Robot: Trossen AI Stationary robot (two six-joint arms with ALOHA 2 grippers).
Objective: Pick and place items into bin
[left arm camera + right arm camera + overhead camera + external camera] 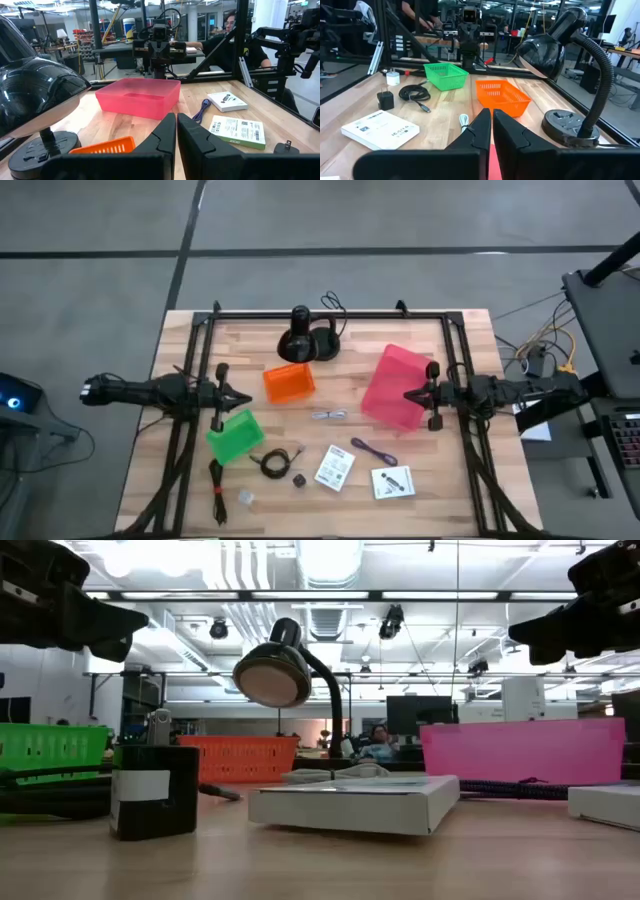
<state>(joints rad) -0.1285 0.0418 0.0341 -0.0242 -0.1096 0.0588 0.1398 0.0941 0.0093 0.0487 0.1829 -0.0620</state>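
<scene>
3 bins: green (235,434) | orange (289,383) | pink (396,386) | nothing seen inside

Grey floor (90,300), ceiling strip lights (330,595), desks behind.

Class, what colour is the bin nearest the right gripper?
Pink bin; the high view shows it best.

Lit evenly and brightly from above, with ceiling strip lights (330,560) blooming white across the top of the low view. Throwing only faint, soft shadows onto the wooden table (440,490). Glinting off the black lamp shade (30,95) at the left of the left wrist view (close, blurring slightly). Softening toward far backgrounds.
</scene>
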